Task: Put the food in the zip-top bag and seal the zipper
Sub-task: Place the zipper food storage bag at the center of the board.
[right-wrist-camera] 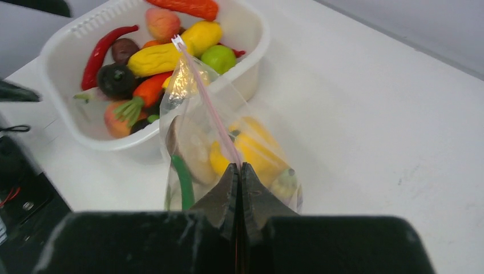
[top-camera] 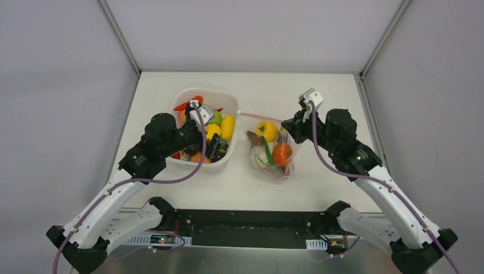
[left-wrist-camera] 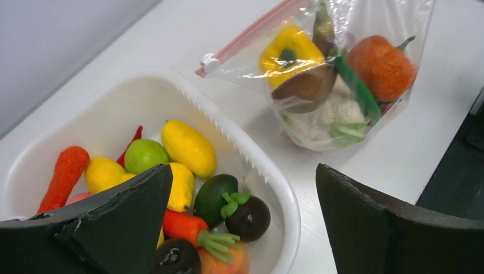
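Observation:
The zip-top bag point(top-camera: 271, 149) hangs from my right gripper, right of the tub, holding a yellow pepper point(top-camera: 266, 131), an orange fruit point(top-camera: 282, 154), a green pod and a white piece. Its pink zipper point(left-wrist-camera: 251, 34) runs along the far edge, with the white slider point(left-wrist-camera: 209, 60) at the left end. My right gripper point(right-wrist-camera: 240, 166) is shut on the zipper's point(right-wrist-camera: 208, 108) right end. My left gripper point(left-wrist-camera: 242, 171) hangs open and holds nothing, over the right half of the tub. More food point(left-wrist-camera: 188, 147) fills the tub.
The white tub point(top-camera: 228, 97) stands left of the bag, with several toy fruits and vegetables in it. White walls close in the table on three sides. A black rail runs along the near edge between the arm bases.

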Robot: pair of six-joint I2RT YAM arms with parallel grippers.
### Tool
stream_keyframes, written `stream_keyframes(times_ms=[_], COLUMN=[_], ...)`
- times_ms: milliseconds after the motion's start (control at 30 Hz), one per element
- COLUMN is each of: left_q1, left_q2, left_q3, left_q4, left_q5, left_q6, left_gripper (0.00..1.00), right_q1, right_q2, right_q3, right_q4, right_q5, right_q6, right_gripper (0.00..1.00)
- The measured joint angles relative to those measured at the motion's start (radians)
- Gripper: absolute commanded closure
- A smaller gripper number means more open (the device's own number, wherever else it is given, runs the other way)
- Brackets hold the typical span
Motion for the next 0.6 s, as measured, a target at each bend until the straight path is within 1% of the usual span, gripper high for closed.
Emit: stream_keyframes(times_ms=[167,267,333,400,500,567,600], left_q1=[0.0,0.0,0.0,0.0,0.0,0.0,0.0], left_q2=[-0.023,-0.027,-0.038,-0.053,-0.072,-0.084,-0.087], left_q3=[0.0,-0.019,-0.044,-0.072,-0.099,-0.111,-0.112], left_q4=[0.08,0.12,0.14,0.153,0.166,0.177,0.177], left_q5=[-0.043,-0.079,-0.112,-0.149,-0.195,-0.229,-0.244], left_q6=[-0.054,-0.084,-0.095,-0.11,-0.128,-0.142,-0.15], left_gripper=[0.01,0.01,0.01,0.01,0.01,0.01,0.01], right_q1=[-0.025,-0.051,-0.056,-0.057,-0.057,-0.056,-0.055], right_q2=[0.164,0.236,0.245,0.231,0.192,0.158,0.135], right_q3=[0.153,0.255,0.289,0.293,0.264,0.224,0.19], right_q4=[-0.003,-0.009,-0.007,-0.008,-0.036,-0.072,-0.089], right_q5=[0.132,0.137,0.124,0.09,0.022,-0.023,-0.053], right_q6=[-0.023,-0.056,-0.085,-0.12,-0.172,-0.179,-0.176], right_gripper=[1.0,1.0,0.97,0.93,0.92,0.91,0.84])
